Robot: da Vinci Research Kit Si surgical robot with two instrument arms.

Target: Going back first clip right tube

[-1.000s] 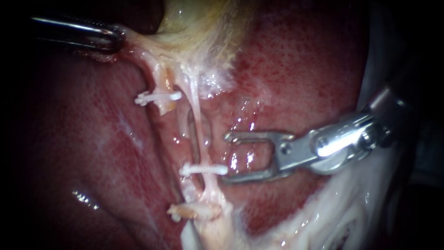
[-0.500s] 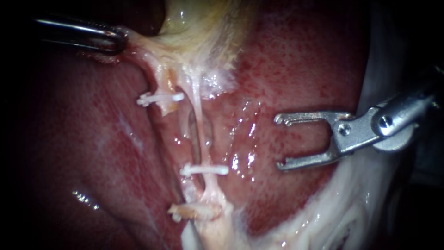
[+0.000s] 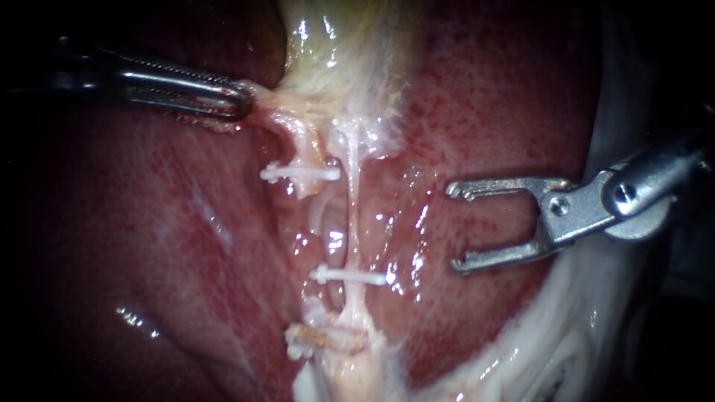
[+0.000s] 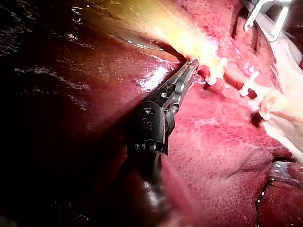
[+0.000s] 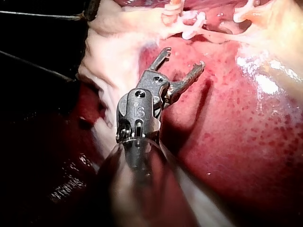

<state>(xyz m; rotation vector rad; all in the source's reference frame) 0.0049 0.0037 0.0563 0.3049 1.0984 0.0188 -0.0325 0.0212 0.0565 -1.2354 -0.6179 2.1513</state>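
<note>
wet red liver beneath. right instrument, steel jaws spread and empty, has backed off the white plastic clip crossing the thin pale right tube; retreat looks done. left instrument, pinching yellowish tissue, drifted inward.

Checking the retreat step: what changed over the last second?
Right instrument backed off rightward from the lower clip, jaws open and empty. Left instrument, shut on tissue, moved right and down, dragging the tubes, upper clip and lower clip along. Clips stay on; liver unmoved.
</note>
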